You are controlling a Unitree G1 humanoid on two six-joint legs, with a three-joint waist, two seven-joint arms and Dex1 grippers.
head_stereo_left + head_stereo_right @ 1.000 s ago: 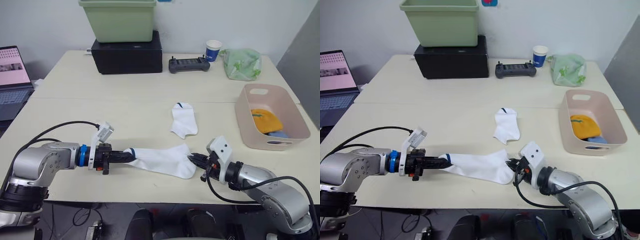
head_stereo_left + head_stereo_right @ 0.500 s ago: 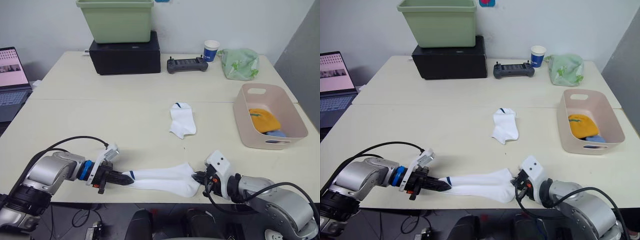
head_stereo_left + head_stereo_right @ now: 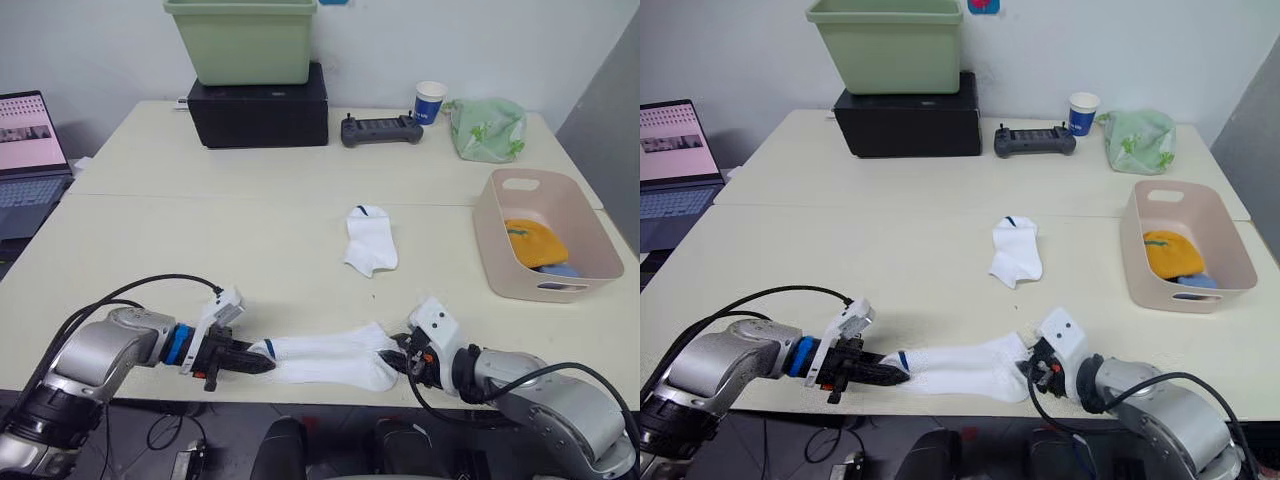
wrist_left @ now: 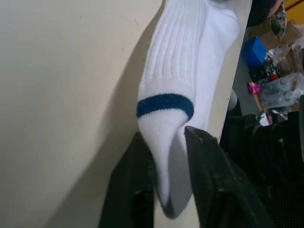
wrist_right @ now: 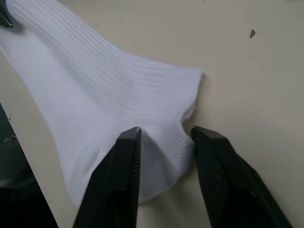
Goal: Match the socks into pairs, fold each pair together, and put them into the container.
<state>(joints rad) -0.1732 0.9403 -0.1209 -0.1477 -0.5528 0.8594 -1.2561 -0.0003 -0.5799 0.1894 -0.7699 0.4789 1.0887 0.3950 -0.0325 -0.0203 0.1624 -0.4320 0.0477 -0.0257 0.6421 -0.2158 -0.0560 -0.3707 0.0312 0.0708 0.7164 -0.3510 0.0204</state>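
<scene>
A white sock point(image 3: 325, 358) with a dark blue band lies stretched along the table's front edge. My left gripper point(image 3: 262, 362) is opening at its cuff end point(image 4: 166, 142). At the toe end point(image 5: 161, 156), my right gripper point(image 3: 398, 357) is opening around the fabric. A second white sock point(image 3: 368, 238) lies flat in the middle of the table. The pale pink container point(image 3: 500, 245) stands at the right; a mustard-orange sock point(image 3: 532, 241) and a light blue sock point(image 3: 562, 269) lie inside it.
A green bin point(image 3: 243, 40) sits on a black box point(image 3: 262, 104) at the back. Beside them are a black controller point(image 3: 380, 129), a paper cup point(image 3: 429, 100) and a pale green cloth bag point(image 3: 485, 127). A laptop point(image 3: 28, 145) stands at far left.
Both grippers have drawn the held sock back toward the table's front edge, and it now lies straighter and lower. The camera view has also shifted slightly.
</scene>
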